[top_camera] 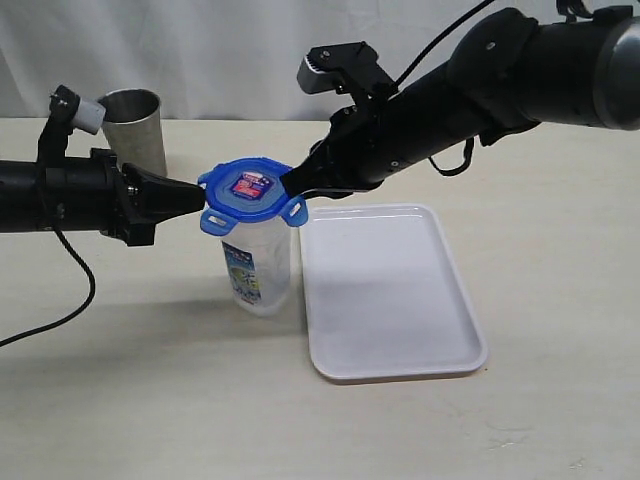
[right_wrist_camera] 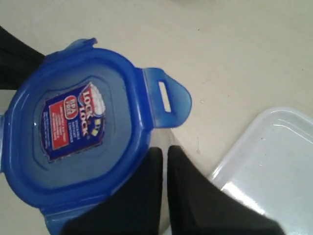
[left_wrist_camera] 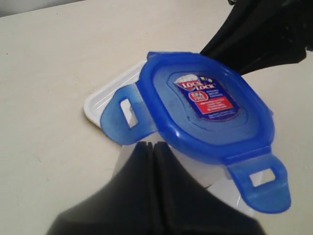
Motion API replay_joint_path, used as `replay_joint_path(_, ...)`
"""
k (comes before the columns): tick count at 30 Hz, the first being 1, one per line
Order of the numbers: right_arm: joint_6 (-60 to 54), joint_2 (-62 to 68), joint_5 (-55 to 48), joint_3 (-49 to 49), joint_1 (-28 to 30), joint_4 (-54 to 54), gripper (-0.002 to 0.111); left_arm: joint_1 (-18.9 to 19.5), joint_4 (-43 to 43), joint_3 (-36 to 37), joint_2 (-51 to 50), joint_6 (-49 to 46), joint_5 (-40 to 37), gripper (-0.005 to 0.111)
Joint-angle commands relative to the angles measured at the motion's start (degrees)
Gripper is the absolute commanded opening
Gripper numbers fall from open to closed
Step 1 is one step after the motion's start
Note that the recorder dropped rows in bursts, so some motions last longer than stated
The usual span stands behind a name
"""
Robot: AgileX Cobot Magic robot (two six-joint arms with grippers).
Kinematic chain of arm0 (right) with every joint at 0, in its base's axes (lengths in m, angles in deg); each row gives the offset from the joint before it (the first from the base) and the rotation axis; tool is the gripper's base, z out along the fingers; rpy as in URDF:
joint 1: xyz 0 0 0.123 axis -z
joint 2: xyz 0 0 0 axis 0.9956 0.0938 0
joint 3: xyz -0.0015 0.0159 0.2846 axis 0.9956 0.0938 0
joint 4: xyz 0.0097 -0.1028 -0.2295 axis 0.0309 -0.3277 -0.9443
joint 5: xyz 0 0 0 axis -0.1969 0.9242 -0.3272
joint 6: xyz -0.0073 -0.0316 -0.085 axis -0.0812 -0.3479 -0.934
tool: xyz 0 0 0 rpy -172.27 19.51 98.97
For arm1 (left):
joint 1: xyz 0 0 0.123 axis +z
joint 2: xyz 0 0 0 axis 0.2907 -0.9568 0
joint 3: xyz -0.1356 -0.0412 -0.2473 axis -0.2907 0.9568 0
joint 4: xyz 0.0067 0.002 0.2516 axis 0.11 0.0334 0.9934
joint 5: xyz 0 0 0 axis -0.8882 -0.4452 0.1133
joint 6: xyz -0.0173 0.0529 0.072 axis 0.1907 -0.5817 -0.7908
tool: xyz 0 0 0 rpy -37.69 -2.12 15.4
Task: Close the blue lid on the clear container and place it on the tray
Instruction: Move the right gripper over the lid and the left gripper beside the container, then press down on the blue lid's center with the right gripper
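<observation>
The blue lid (top_camera: pixel 250 190) sits on top of the clear container (top_camera: pixel 258 268), which stands upright on the table just left of the tray (top_camera: pixel 392 300). Its flaps (left_wrist_camera: pixel 126 116) stick outward. My left gripper (top_camera: pixel 200 197) is shut with nothing in it, its tip against the lid's left edge (left_wrist_camera: pixel 153 145). My right gripper (top_camera: pixel 291 186) is shut too, and its tip rests at the lid's right edge (right_wrist_camera: pixel 164 149). The lid (left_wrist_camera: pixel 205 112) (right_wrist_camera: pixel 83 127) shows its red-blue sticker in both wrist views.
A steel tumbler (top_camera: pixel 133 125) stands at the back left, behind the left arm. The white tray's corner (left_wrist_camera: pixel 98 100) (right_wrist_camera: pixel 279 156) lies close beside the container. The right arm (left_wrist_camera: pixel 264 29) reaches in over the tray's far end.
</observation>
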Motion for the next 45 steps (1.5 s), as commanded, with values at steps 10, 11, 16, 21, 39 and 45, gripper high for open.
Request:
replay_joint_path(10, 8.62, -2.31, 4.38, 0.26, -0.06, -13.76, 0.004, -0.10, -0.38, -0.36, -0.12, -1.77, -0.06, 0.000)
replay_joint_path(11, 8.62, -3.08, 5.02, 0.26, -0.06, -13.76, 0.004, -0.10, -0.10, -0.36, -0.12, -1.77, 0.16, 0.000)
replay_joint_path(16, 8.43, -9.45, 7.94, 0.15, -1.25, -11.11, 0.004, -0.10, 0.80, -0.36, -0.12, -1.77, 3.63, 0.000)
replay_joint_path(21, 8.71, -8.89, 7.82, 0.15, -8.75, -11.21, 0.004, -0.10, 1.62, -0.36, -0.12, -1.77, 3.36, 0.000)
replay_joint_path(39, 11.55, -1.21, 5.47, -0.87, -9.25, -12.18, 0.004, -0.10, 2.46, -0.36, -0.12, -1.77, 2.00, 0.000)
replay_joint_path(45, 11.17, -2.15, 6.32, -0.87, -9.25, -12.18, 0.004, -0.10, 2.57, -0.36, -0.12, -1.77, 2.04, 0.000)
